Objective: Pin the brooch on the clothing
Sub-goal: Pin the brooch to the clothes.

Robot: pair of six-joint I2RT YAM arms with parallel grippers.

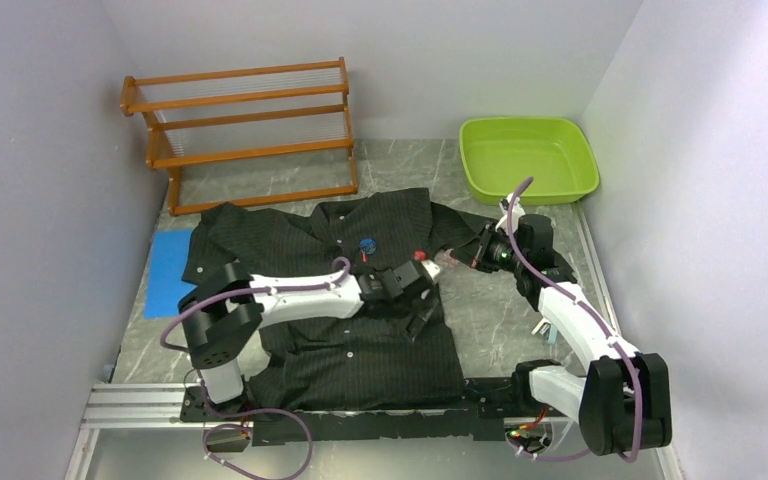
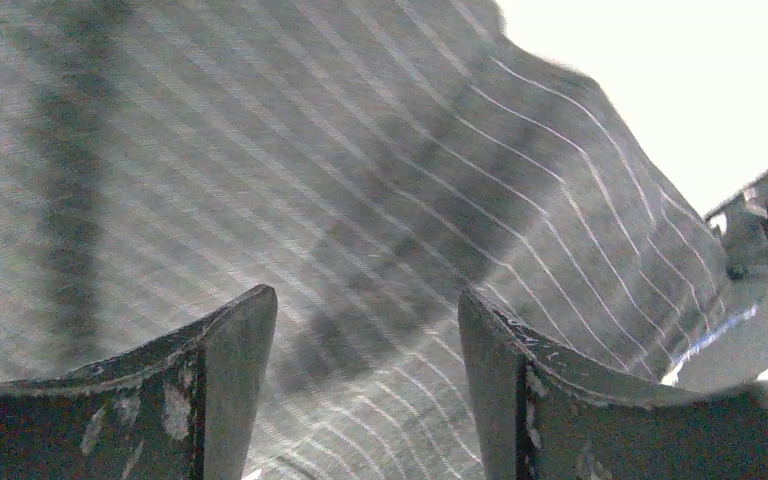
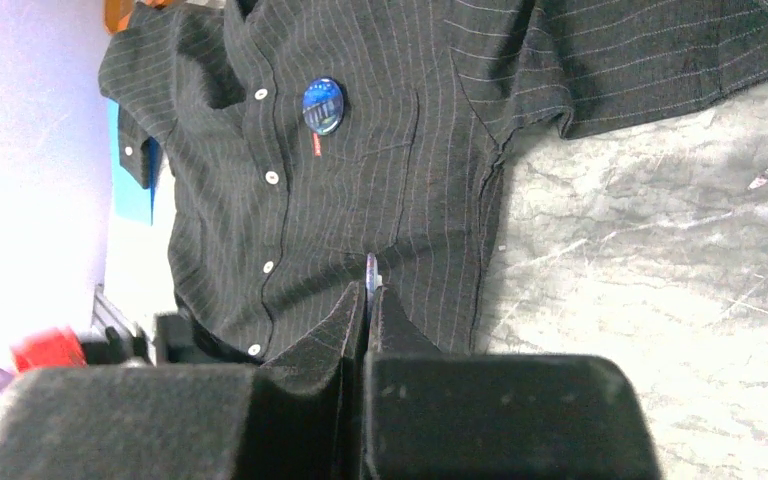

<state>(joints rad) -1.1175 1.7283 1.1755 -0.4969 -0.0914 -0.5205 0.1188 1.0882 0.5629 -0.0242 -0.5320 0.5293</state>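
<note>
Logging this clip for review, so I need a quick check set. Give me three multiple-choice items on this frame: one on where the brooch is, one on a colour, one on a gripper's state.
1. The brooch sits on the shirt at: A a cuff; B the chest beside the buttons; C the collar tip.
2. The tub at the far right is: A green; B red; C white.
3. The right gripper is: A wide open; B clamped on a sleeve; C shut.

Answers:
1 B, the blue disc lies on the shirt front next to the buttons.
2 A, it shows bright lime in the top view.
3 C, it is closed with no gap in the right wrist view.
</note>
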